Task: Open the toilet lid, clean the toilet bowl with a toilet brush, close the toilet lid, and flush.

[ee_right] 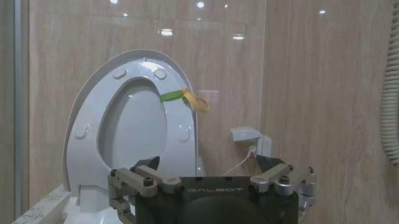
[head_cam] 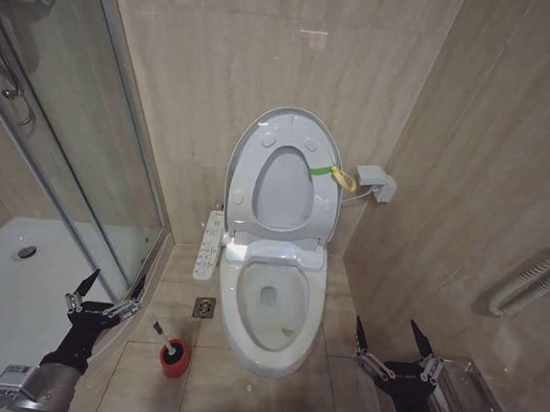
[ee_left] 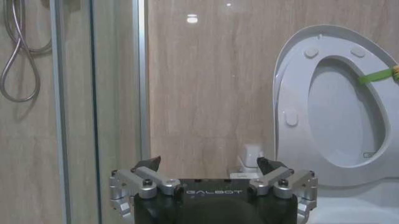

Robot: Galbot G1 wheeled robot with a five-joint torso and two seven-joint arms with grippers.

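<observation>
Toilet lid (head_cam: 292, 121) stands raised against the back wall, the ring seat (head_cam: 285, 183) up with it, green-yellow tag (head_cam: 331, 174) hanging at the seat's 3 o'clock edge. From my head camera the pair sits at 12 o'clock, well beyond both claws.

Toilet bowl (head_cam: 264, 306) lies open below, dead centre, between my two arms. Side control panel (head_cam: 210, 246) runs along its flank at 9 o'clock.

Toilet brush (head_cam: 162, 335) stands tilted in its red holder (head_cam: 175, 359) on the floor tiles, just beside the bowl's front at roughly 8 o'clock. Thin white handle leans toward 11 o'clock.

My left gripper (head_cam: 108, 293) hovers low at 8 o'clock of the head view, over the shower tray's (head_cam: 16, 299) curved rim. Fingers spread apart, nothing between them. The brush is near it, at about 4 o'clock from the claw, not touching. In the left wrist view this gripper (ee_left: 210, 165) points at the tiled wall, shower glass (ee_left: 93, 93) on one side, raised lid (ee_left: 293, 60) on the other.

My right gripper (head_cam: 388, 341) hangs at 5 o'clock, near the bowl's other flank, apart from it. Fingers also spread, holding nothing. Its wrist camera shows the gripper (ee_right: 209, 163) facing the upright lid (ee_right: 93, 93) and a white wall box (ee_right: 246, 135) with a cable.
</observation>
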